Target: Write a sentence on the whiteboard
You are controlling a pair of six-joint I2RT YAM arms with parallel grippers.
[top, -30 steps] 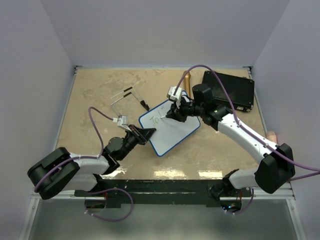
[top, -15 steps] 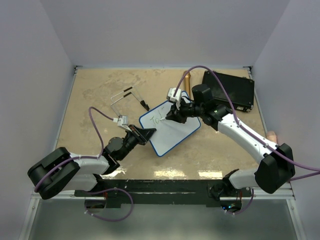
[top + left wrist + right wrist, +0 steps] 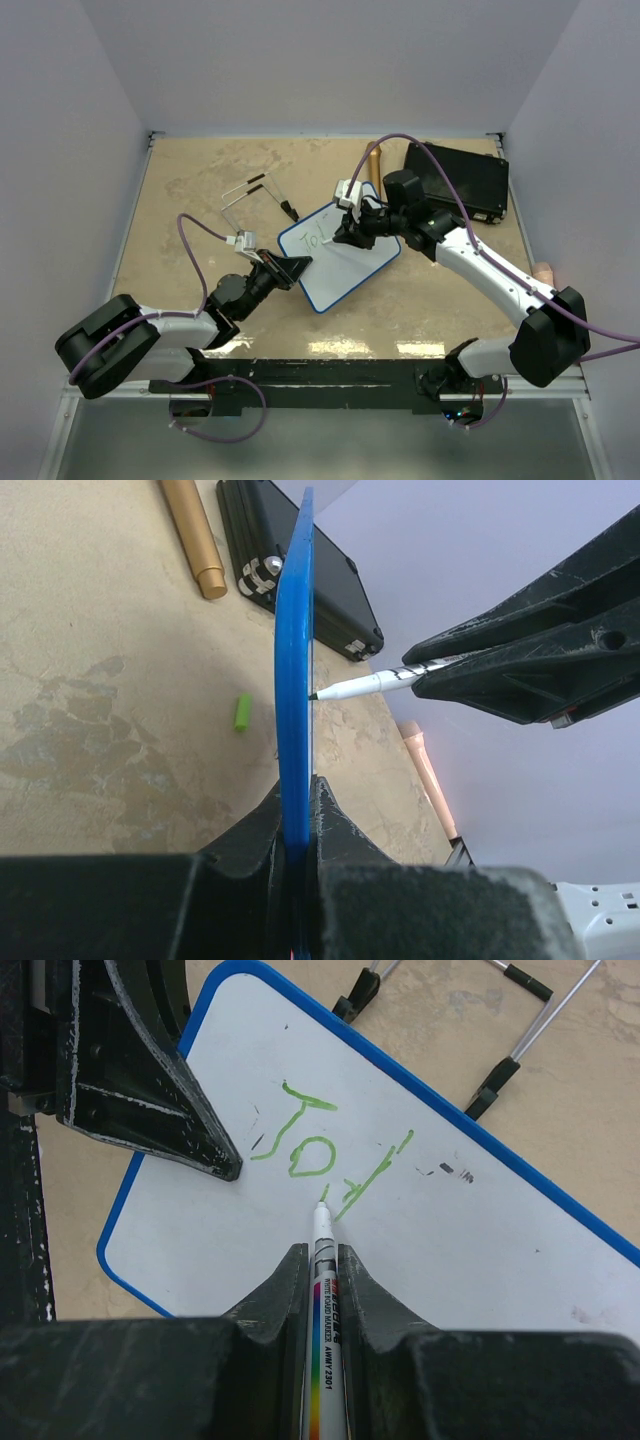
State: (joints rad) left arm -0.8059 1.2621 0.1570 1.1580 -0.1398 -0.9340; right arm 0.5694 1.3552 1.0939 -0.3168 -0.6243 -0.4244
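Green strokes [image 3: 305,1155] (a few rough letters) stand on the whiteboard [image 3: 340,258], which sits near the middle of the desk [image 3: 190,200], with a black case [image 3: 457,180] at its 2 o'clock; whether it lies flat or is raised a little I cannot tell. The left fingers [image 3: 295,269] are clenched on the blue rim at the board's 8 o'clock side; the right fingers [image 3: 345,232] grasp a marker [image 3: 320,1222], its tip on the white face just under the last stroke.

The step in hand looks like forming the next letter; it probably goes best with light, even pressure, so the tip glides rather than pushes the board against the left clamp; that clamp should hold firm and not shift. In the right wrist view the bare white runs toward 3 o'clock, so the line wants to advance that way, away from the dark finger at 10 o'clock; small strokes and a clean lift between letters would likely avoid stray marks.
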